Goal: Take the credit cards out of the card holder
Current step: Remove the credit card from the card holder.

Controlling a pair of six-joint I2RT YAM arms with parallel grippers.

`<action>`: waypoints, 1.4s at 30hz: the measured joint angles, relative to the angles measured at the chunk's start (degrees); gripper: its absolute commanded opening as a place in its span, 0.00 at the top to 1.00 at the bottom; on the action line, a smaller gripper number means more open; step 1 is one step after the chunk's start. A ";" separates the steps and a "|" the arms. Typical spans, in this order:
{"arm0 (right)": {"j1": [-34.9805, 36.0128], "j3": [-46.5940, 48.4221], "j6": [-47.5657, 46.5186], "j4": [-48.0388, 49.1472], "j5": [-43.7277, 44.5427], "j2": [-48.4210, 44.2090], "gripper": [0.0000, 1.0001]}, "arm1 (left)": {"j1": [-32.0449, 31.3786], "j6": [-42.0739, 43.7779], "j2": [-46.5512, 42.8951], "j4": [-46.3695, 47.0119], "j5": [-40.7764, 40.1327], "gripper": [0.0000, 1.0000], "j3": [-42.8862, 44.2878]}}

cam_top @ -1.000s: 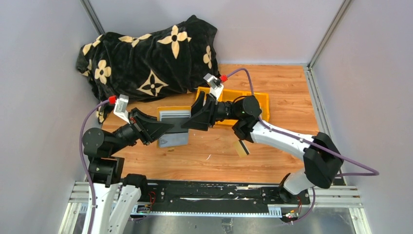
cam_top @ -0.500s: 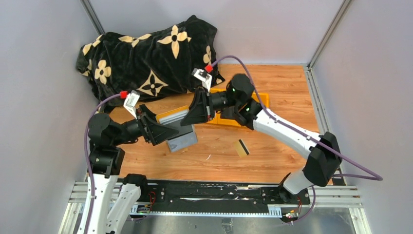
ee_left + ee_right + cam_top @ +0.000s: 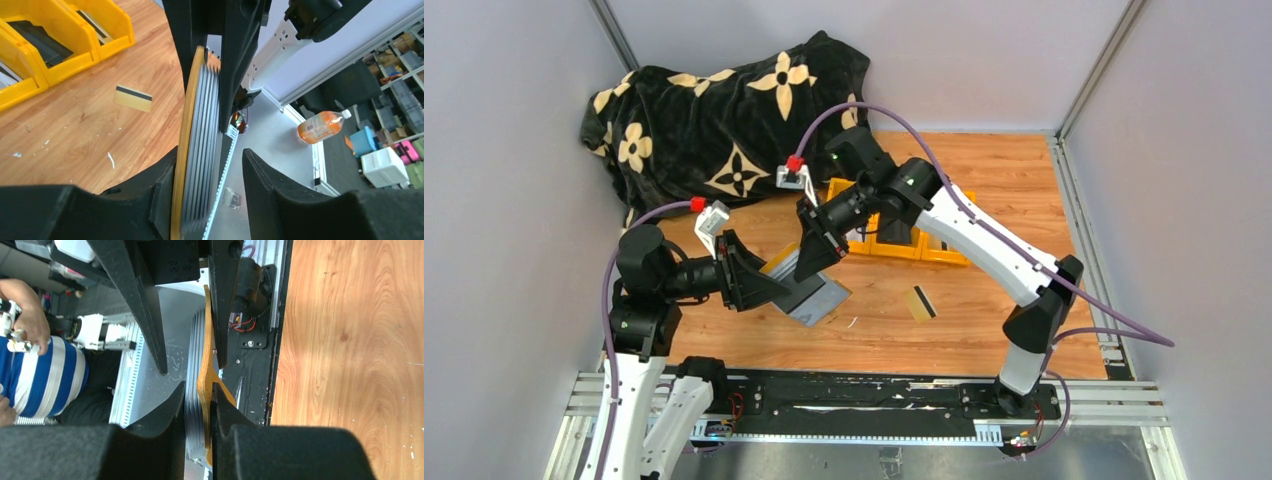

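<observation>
Where the 2 arms meet over the near-left part of the table (image 3: 1014, 190), I see the card holder (image 3: 819, 298) held up off the wood and tilted. Its mustard edge points toward the far left and its grey pockets toward the near right.

My right gripper (image 3: 197, 390) reaches in from the far right and is clamped on it. In the right wrist view both fingers press the cover and the stack of pockets with no gap.

My left gripper (image 3: 210, 160) reaches in from the left with its jaws partly spread around the same holder. In the left wrist view 1 finger lies against the mustard cover while the other stands apart from the grey pocket edges, so it is not pinching.

Whether cards sit in the pockets I cannot tell, since I see them edge-on only.

1 tan-gold credit card (image 3: 919, 303) with a black stripe lies flat on the wood, right of the holder and well apart from it. Beyond it sits the yellow bin (image 3: 65, 57), and a black flowered blanket (image 3: 724, 110) fills the far-left corner.
</observation>
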 measured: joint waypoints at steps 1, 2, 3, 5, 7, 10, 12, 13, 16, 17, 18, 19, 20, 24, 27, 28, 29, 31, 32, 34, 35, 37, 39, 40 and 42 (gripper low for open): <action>0.63 1.73 -1.31 -2.36 0.63 1.20 1.00 | 0.00 1.01 -0.02 -0.74 0.24 0.57 -0.13; 1.44 3.72 -2.75 -5.05 1.36 2.49 1.00 | 0.00 1.81 -0.02 -1.16 0.50 0.62 -0.33; 2.05 5.38 -3.93 -7.28 2.05 3.48 1.00 | -0.02 2.54 -0.02 -1.55 0.72 0.65 -0.59; 2.99 7.48 -5.49 -10.34 2.95 4.48 1.00 | -0.20 4.26 -0.02 -2.64 1.09 0.73 -1.11; 3.41 8.35 -6.62 -12.15 4.00 4.57 0.96 | -0.37 6.05 -0.02 -4.22 1.51 0.80 -1.33; 3.74 9.27 -8.15 -13.60 4.83 4.87 0.81 | -0.61 9.94 -0.02 -6.67 2.05 0.89 -0.81; 4.00 9.62 -8.63 -13.88 4.81 5.09 0.68 | -0.63 11.78 -0.02 -8.35 2.03 0.96 -0.02; 4.04 9.62 -8.68 -13.77 4.48 5.09 0.62 | -0.63 12.24 -0.02 -8.79 1.97 0.99 0.26; 4.04 6.38 -6.05 -8.41 1.64 3.65 0.51 | -0.66 14.29 -0.17 -11.17 1.55 1.00 1.29; 3.91 3.10 -4.24 -4.70 0.44 2.01 0.49 | -0.68 14.69 -0.17 -11.98 1.18 1.00 1.44; 3.72 -1.14 -1.88 0.00 -0.48 -0.09 0.48 | -0.68 14.88 -0.15 -12.63 0.96 1.00 1.66; 3.52 -6.51 1.33 6.36 -1.40 -2.75 0.47 | -0.70 15.02 -0.13 -13.35 0.68 1.00 2.05; 3.28 -10.67 4.52 11.72 -2.16 -4.83 0.47 | -0.72 14.91 -0.13 -13.86 0.37 1.00 2.49; 1.49 -29.24 21.44 40.46 -4.11 -13.20 0.47 | -0.83 9.27 -0.72 -9.86 -1.16 1.00 2.99; 0.35 -36.04 31.17 55.56 -4.15 -15.34 0.48 | -0.94 -0.39 -3.34 -0.04 -3.30 1.00 -0.24; 0.15 -37.73 33.81 59.71 -4.09 -15.72 0.48 | -0.98 -4.59 -4.72 4.15 -4.28 1.00 -2.19; 0.04 -39.21 36.30 63.54 -4.04 -15.96 0.48 | -1.01 -8.02 -5.79 7.41 -5.05 1.00 -3.65; 0.00 -41.59 40.24 69.48 -3.82 -16.28 0.48 | -1.03 -12.68 -6.95 11.61 -6.29 1.00 -5.11; 0.00 -42.88 42.01 72.43 -3.56 -16.50 0.48 | -1.05 -14.91 -7.10 13.35 -6.91 1.00 -5.31; -0.02 -45.53 45.66 78.62 -3.19 -16.76 0.48 | -1.07 -17.94 -7.08 16.11 -8.02 1.00 -5.31; -0.02 -46.56 47.25 81.22 -3.06 -16.79 0.48 | -1.07 -19.32 -7.06 17.11 -8.55 1.00 -5.31; -0.02 -49.55 51.98 88.80 -2.29 -16.76 0.49 | -1.07 -22.03 -7.04 18.84 -9.46 1.00 -5.31; -0.09 -51.93 56.85 96.19 -1.53 -16.44 0.55 | -1.07 -23.93 -6.95 20.33 -10.05 1.00 -5.25; -0.13 -53.09 60.02 101.53 -0.85 -15.78 0.62 | -1.07 -25.14 -6.86 21.31 -10.49 1.00 -5.16; -0.55 -53.90 64.04 107.38 -0.09 -14.53 0.71 | -1.07 -25.86 -6.84 22.21 -10.91 1.00 -5.14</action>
